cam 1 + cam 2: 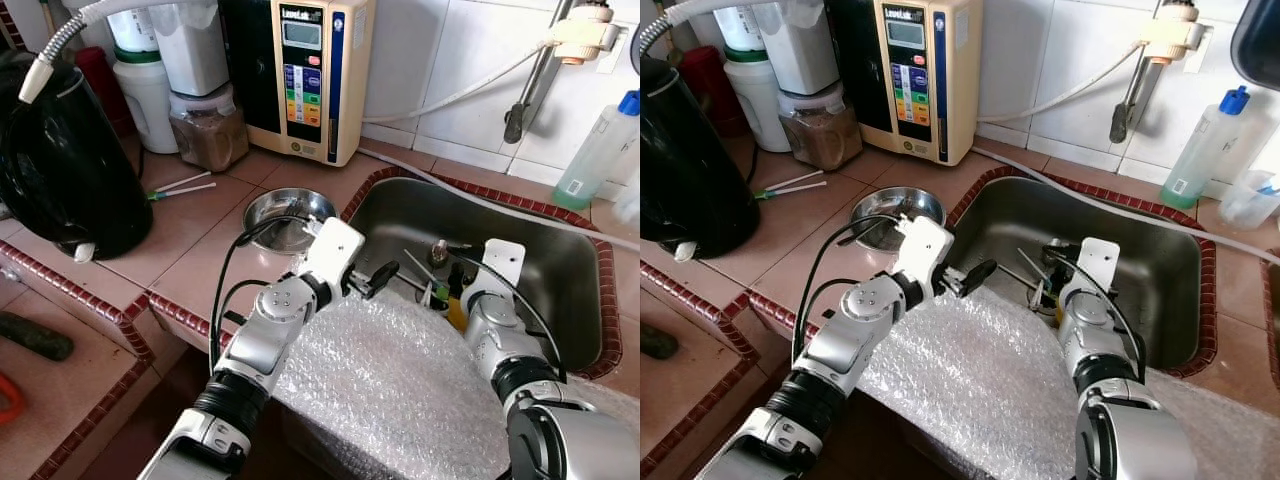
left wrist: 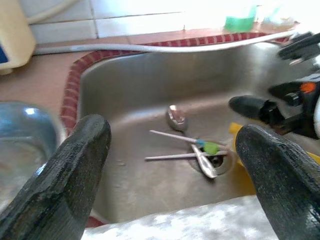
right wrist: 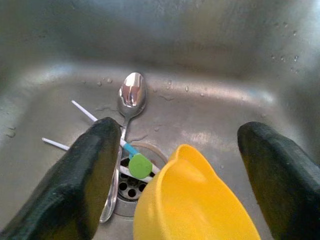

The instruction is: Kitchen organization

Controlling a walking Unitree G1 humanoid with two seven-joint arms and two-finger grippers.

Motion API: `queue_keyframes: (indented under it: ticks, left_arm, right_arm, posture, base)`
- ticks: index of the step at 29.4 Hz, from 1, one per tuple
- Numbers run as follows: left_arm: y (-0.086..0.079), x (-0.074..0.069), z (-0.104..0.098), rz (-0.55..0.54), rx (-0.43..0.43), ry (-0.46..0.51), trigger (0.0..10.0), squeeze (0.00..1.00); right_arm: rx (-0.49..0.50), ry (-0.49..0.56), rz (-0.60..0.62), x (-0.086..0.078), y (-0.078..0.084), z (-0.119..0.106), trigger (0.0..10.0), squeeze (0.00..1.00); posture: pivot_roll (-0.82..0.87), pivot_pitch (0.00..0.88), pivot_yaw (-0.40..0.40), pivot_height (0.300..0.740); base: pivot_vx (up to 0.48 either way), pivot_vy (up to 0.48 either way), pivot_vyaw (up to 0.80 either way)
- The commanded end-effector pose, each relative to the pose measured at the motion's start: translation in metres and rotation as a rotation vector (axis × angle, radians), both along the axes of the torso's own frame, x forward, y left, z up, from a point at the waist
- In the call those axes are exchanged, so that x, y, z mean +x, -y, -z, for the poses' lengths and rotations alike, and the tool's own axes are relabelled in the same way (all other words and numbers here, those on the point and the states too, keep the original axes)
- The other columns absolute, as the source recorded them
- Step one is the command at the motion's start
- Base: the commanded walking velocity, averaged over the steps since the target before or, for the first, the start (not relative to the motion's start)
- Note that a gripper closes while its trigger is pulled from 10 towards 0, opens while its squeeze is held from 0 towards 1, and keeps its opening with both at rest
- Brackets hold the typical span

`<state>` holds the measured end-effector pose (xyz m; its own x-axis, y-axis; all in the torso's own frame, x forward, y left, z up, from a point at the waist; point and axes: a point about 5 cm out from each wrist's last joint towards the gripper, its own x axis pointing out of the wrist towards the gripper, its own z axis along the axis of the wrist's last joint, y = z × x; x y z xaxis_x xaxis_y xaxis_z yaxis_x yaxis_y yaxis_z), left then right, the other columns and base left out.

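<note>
A stainless steel sink (image 1: 560, 260) set into a tiled worktop (image 1: 200, 240), seen from above. Two robot arms reach toward it across a sheet of bubble wrap (image 1: 400, 390) on the sink's near edge.

At the sink's drain lie a metal spoon (image 3: 127, 107), two thin white sticks with a green tip (image 3: 140, 165), and a yellow cup (image 3: 192, 200).

The right tool (image 3: 185, 185) hangs inside the sink directly above the yellow cup, fingers spread wide either side of it, holding nothing. The spoon lies just beyond the cup, its long axis running from the drain toward the sink's back wall, bowl farthest away.

The left tool (image 2: 175, 165) hovers at the sink's near left rim, also wide open and empty (farther from the drain than the right one). The right arm looks better placed for whichever item goes first.
</note>
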<state>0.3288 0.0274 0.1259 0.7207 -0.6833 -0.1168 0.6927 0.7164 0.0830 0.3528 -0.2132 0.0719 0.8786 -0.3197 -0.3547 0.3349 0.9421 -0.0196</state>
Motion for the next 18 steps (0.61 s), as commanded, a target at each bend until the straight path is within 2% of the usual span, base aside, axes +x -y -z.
queue_keyframes:
  ticks: [1,7,8,13,16,18]
  left_arm:
    - [-0.003,0.006,-0.007,-0.022,-0.001,0.029,10.0,1.00]
    - [-0.013,0.015,-0.011,-0.060,0.016,0.062,10.0,1.00]
    - [-0.013,0.018,-0.015,-0.071,0.013,0.075,10.0,1.00]
    - [-0.013,0.020,-0.019,-0.087,-0.010,0.097,10.0,1.00]
    - [-0.014,0.021,-0.018,-0.109,-0.007,0.098,10.0,1.00]
    - [-0.015,0.022,-0.015,-0.136,0.001,0.100,10.0,0.84]
  right_arm:
    - [-0.006,0.003,0.001,0.003,0.000,-0.004,10.0,1.00]
    - [0.021,0.014,0.026,0.001,-0.002,-0.001,10.0,1.00]
    - [0.024,0.021,0.027,0.001,-0.008,0.000,10.0,1.00]
    - [-0.023,0.075,-0.023,0.007,-0.022,-0.008,10.0,1.00]
    - [-0.049,0.096,-0.044,0.008,-0.025,-0.011,10.0,1.00]
    - [-0.078,0.116,-0.057,0.007,-0.025,-0.012,10.0,1.00]
  posture:
    - [0.16,0.000,-0.032,0.740]
    - [0.15,0.000,-0.005,0.740]
    - [0.12,0.000,0.020,0.740]
    - [0.08,0.000,0.053,0.740]
    - [0.07,0.000,0.060,0.740]
    - [0.06,0.000,0.056,0.740]
  base:
    - [0.000,0.000,0.00]
    - [0.000,0.000,0.00]
    - [0.000,0.000,0.00]
    - [0.000,0.000,0.00]
    - [0.000,0.000,0.00]
    - [0.000,0.000,0.00]
